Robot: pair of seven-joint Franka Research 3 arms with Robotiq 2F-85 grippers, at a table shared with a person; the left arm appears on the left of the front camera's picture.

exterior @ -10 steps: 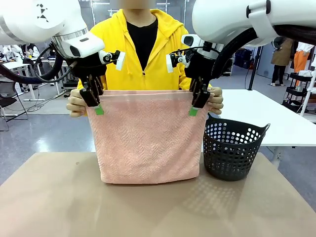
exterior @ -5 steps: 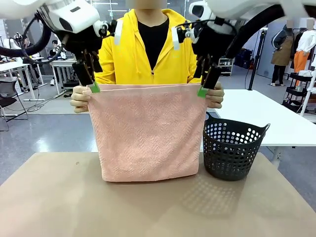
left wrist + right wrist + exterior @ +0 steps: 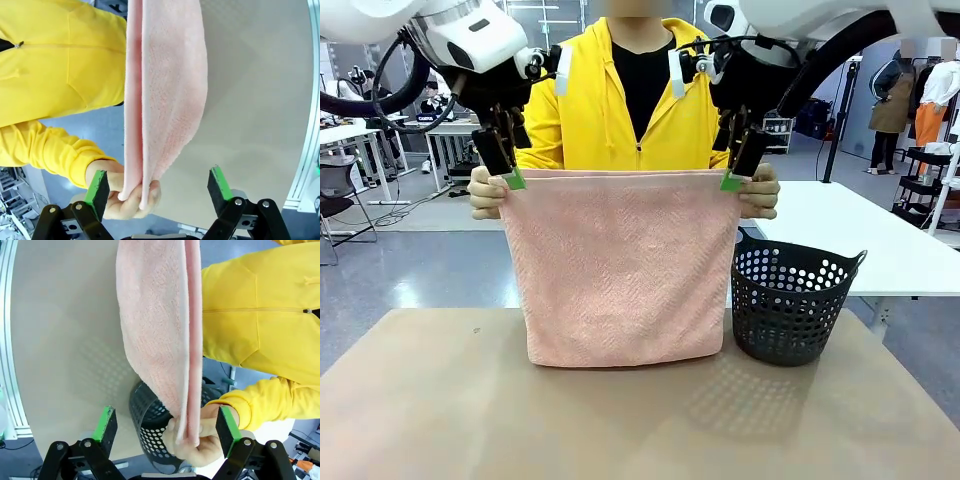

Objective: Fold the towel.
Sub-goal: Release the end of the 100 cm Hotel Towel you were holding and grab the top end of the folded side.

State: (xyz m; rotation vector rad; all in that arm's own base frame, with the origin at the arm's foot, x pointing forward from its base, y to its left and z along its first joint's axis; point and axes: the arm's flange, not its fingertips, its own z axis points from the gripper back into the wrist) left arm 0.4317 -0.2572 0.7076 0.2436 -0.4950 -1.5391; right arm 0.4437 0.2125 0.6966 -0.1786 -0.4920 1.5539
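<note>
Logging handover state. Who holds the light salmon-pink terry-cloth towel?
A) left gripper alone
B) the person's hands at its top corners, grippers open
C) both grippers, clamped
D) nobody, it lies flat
B: the person's hands pinch the top corners of the towel; the left gripper and right gripper stand open around them, pads off the cloth.

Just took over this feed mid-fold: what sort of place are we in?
Likely a robotics lab or workshop hall: white robot arms over a brown table, a person holding the towel, white worktables and an office chair behind.
</note>
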